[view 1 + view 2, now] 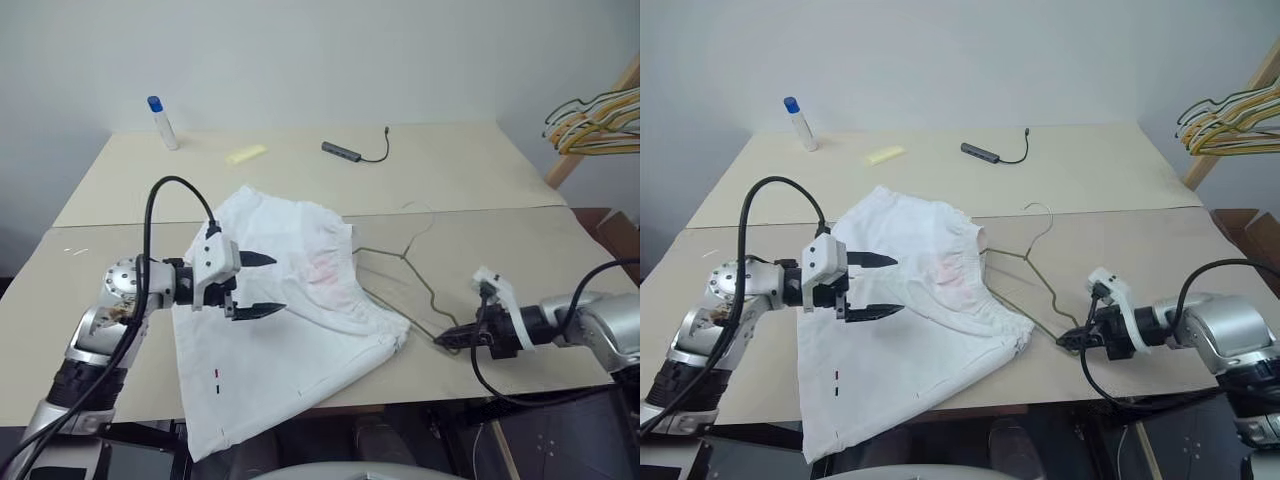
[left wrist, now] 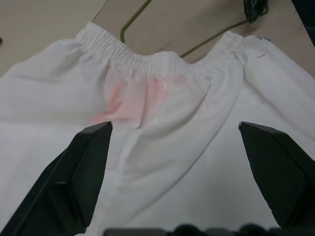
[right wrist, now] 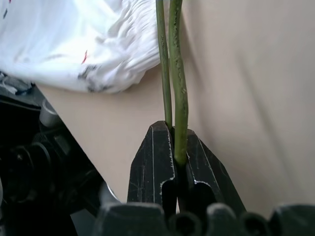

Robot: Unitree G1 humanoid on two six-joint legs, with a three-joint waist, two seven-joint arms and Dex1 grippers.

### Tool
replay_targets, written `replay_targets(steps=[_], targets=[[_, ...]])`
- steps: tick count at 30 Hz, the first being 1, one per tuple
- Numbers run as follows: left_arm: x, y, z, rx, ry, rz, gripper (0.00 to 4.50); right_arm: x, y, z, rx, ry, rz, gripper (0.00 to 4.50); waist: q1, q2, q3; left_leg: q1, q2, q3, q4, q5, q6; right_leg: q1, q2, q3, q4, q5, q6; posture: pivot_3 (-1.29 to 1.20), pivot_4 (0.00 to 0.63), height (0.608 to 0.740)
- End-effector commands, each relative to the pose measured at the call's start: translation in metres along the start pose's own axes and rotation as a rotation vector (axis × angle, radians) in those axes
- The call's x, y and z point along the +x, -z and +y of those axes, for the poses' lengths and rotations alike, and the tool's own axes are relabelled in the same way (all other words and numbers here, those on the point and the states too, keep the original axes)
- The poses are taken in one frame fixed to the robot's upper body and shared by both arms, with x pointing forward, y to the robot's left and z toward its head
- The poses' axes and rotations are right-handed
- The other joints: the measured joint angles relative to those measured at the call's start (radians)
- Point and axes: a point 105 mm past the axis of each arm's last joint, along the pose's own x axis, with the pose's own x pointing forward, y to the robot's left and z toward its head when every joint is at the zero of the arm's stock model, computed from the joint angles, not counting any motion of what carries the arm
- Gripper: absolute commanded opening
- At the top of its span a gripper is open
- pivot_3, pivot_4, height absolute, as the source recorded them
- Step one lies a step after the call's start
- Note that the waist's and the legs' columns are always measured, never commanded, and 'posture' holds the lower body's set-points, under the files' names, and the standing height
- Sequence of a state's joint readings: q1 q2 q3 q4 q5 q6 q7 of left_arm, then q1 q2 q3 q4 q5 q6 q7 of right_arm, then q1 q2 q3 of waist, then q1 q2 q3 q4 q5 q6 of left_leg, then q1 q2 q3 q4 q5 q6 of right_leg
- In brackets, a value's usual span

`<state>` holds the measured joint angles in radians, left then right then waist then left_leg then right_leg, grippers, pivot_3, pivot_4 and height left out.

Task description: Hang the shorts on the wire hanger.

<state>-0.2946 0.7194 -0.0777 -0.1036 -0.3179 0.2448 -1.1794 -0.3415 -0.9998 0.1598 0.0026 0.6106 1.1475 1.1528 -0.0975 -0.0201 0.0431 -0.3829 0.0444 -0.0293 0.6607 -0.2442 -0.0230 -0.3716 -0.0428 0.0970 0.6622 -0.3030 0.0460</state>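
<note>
Right claw (image 3: 176, 147) pinches the corner of the wire hanger (image 1: 398, 262), a grip seen clearly from its wrist, where two green wires run between pressed-together fingers. Left claw (image 1: 262, 285) hangs spread wide over the shorts (image 1: 290, 330); its wrist view shows a pink patch below the gathered waistband. White shorts lie flat on the table (image 1: 480, 170), partly over the hanger, one leg overhanging the near edge. Behind sit a bottle (image 1: 162, 123), a yellow piece (image 1: 246, 153) and a cabled adapter (image 1: 350, 151).

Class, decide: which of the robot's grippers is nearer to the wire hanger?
Right. The right gripper is shut on the wire hanger's corner; the left gripper hovers open over the shorts, apart from it.
</note>
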Motion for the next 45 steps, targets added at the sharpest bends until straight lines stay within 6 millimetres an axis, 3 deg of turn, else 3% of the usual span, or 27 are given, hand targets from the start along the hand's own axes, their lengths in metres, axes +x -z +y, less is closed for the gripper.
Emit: replay_targets(steps=[1, 9, 15, 19, 25, 36, 42, 45], targets=[[0.0, -0.01, 0.003, 0.051, -0.005, -0.019, 4.47, -0.009, -0.016, 0.006, 0.038, -0.051, -0.044, 0.0, 0.0, 0.0, 0.0, 0.0, 0.0, 0.0, 0.0, 0.0, 0.0, 0.0, 0.0, 0.0, 0.0, 0.0, 0.0, -0.08, 0.0, 0.74], [0.0, -0.009, 0.003, 0.054, -0.008, -0.024, 4.47, 0.0, -0.025, 0.011, 0.173, -0.215, -0.005, 0.0, -0.001, 0.0, 0.0, 0.0, 0.0, 0.0, 0.0, 0.0, 0.0, 0.0, 0.0, 0.0, 0.0, 0.0, 0.0, -0.07, 0.0, 0.74], [-0.002, -0.011, 0.002, 0.052, -0.025, -0.036, 4.47, 0.005, -0.043, -0.003, 0.213, -0.181, -0.067, 0.0, -0.001, 0.0, 0.0, 0.0, 0.0, 0.0, 0.0, 0.0, 0.0, 0.0, 0.0, 0.0, 0.001, 0.0, 0.0, -0.06, 0.0, 0.74], [-0.004, -0.011, 0.001, 0.051, -0.041, -0.04, 4.47, -0.005, -0.054, 0.0, 0.146, -0.162, -0.123, 0.0, 0.004, 0.0, 0.0, 0.0, 0.0, -0.001, 0.0, 0.0, 0.0, 0.0, 0.0, 0.0, 0.001, 0.0, 0.0, -0.05, 0.0, 0.74], [-0.007, -0.014, 0.007, 0.05, -0.077, -0.054, 4.47, -0.01, -0.048, 0.009, -0.005, -0.051, -0.078, 0.0, 0.006, 0.0, 0.0, 0.0, 0.0, -0.001, 0.0, 0.0, 0.0, 0.0, 0.0, -0.001, 0.001, 0.0, 0.0, -0.06, 0.0, 0.74], [-0.002, -0.016, 0.011, 0.063, -0.064, -0.067, 4.47, -0.011, -0.044, 0.009, 0.05, 0.039, -0.123, 0.0, 0.0, 0.0, 0.0, -0.001, 0.0, 0.0, 0.0, 0.0, 0.0, 0.0, 0.0, 0.0, 0.001, 0.0, 0.0, -0.1, 0.0, 0.74], [0.0, -0.024, 0.021, 0.099, -0.087, -0.089, 4.47, -0.015, -0.061, 0.012, -0.033, 0.066, -0.195, 0.0, -0.003, 0.0, 0.0, 0.0, 0.0, 0.0, 0.0, 0.0, 0.0, 0.0, 0.0, 0.0, 0.001, 0.0, 0.0, -0.1, 0.0, 0.74], [-0.005, -0.038, 0.031, 0.116, -0.122, -0.15, 4.47, -0.021, -0.071, 0.021, -0.152, 0.076, -0.245, 0.0, -0.003, 0.0, 0.0, -0.001, 0.0, 0.0, 0.0, 0.0, 0.0, -0.001, 0.0, 0.0, 0.001, 0.0, 0.0, -0.1, 0.0, 0.74]])
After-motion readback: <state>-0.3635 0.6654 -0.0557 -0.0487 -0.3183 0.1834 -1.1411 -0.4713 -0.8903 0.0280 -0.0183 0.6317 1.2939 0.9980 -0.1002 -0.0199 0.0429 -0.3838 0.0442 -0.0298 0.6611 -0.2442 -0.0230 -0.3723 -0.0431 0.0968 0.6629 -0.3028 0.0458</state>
